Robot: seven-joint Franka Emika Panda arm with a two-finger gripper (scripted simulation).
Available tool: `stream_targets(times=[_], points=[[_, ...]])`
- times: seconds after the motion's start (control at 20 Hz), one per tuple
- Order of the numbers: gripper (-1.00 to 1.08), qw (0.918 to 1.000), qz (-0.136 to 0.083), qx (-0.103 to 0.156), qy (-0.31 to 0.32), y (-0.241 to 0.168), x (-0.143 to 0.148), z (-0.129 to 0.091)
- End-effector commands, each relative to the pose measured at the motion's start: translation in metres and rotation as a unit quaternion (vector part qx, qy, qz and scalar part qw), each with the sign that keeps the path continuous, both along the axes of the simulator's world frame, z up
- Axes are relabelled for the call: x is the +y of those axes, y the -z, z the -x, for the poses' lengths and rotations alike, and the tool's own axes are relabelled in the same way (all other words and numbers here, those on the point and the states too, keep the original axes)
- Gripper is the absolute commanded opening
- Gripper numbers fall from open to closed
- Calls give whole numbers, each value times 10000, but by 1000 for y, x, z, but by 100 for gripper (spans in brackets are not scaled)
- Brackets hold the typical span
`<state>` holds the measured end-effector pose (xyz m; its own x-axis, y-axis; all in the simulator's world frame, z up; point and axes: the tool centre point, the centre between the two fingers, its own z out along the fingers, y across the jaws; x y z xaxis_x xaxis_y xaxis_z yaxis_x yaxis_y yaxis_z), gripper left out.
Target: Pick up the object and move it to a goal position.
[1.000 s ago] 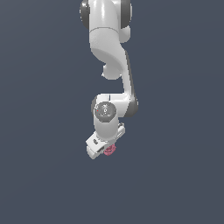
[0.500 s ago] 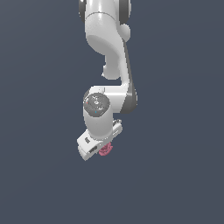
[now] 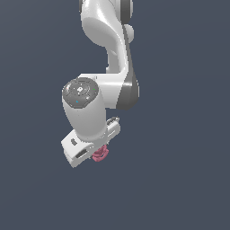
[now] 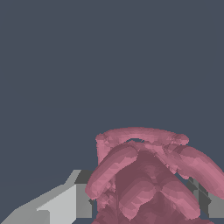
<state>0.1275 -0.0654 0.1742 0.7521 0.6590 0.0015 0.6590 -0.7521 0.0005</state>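
A white robot arm (image 3: 108, 67) hangs over a plain dark grey background. Its gripper (image 3: 96, 150) is clenched on the pink blob (image 3: 99, 153), which peeks out beneath the hand. Compared with 0.5 seconds earlier, the wrist has swung slightly toward the exterior view's left. In the wrist view the ridged blob (image 4: 148, 179) sits between grey fingers (image 4: 65, 203).

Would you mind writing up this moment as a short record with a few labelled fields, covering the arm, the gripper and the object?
arm: white Panda arm, reaching down from the top of the exterior view
gripper: gripper, shut on the object
object: pinkish-red ridged blob, held between the fingers
object visibility: mostly hidden under the hand in the exterior view, at the lower right of the wrist view
surroundings: plain dark grey background, no goal marker visible
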Motion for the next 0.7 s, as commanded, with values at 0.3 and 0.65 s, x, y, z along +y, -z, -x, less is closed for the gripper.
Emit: stream_targets(times=[0.3,0.65], points=[[-100,10000,1,7,-1,-27,-10,-12],[-100,10000,1,7,-1,-30,-11,-14]])
